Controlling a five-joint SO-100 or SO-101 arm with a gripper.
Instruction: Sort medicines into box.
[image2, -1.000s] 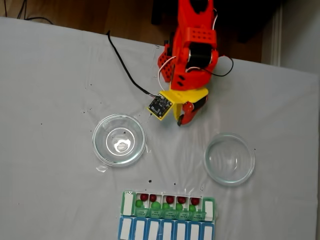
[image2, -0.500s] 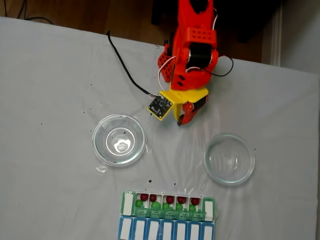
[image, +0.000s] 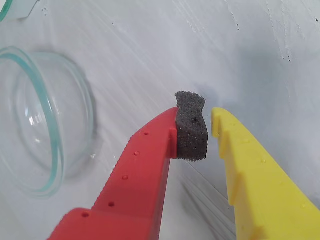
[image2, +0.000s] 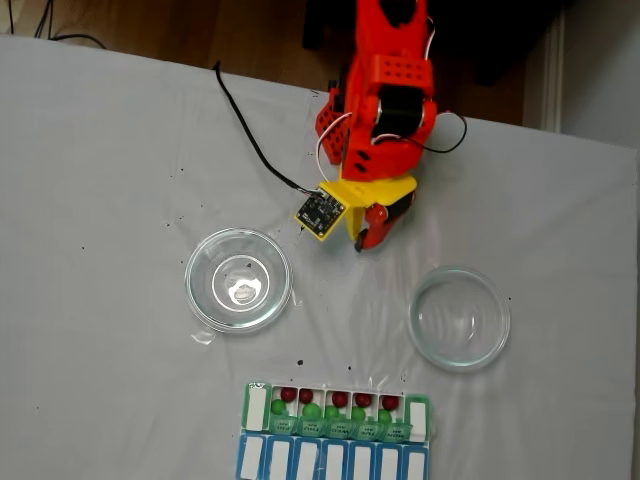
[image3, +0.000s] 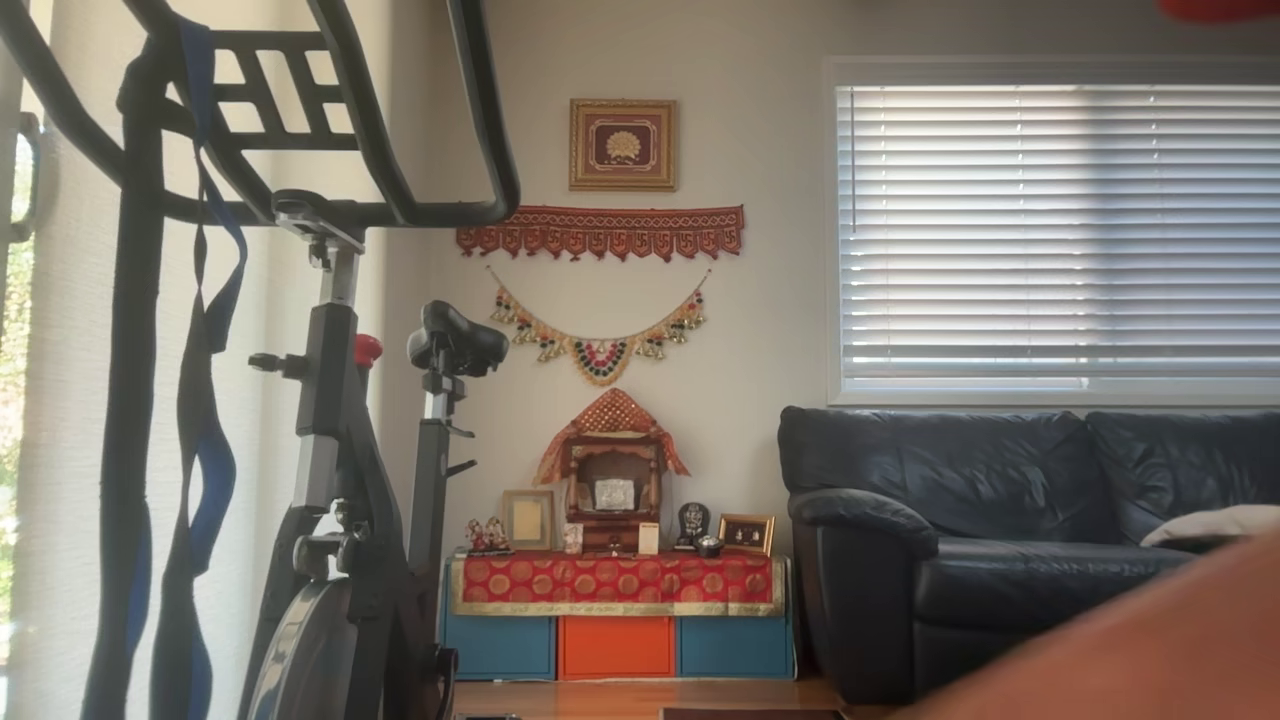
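The pincer (image: 209, 131) is hanging over the bare desk (image2: 100, 200) with its jaws nearly together, a thin gap beside the foam pad, pinching nothing. The medicines (image2: 312, 410) are lying in the open middle compartments of the box (image2: 336, 440), red and green balls paired, near the desk's front edge in the fixed view. They are likely behaving as light, hard, glossy beads that are prone to rolling, so the foam should be squeezing one across its widest part. Both glass dishes (image2: 238, 278) are sitting empty.
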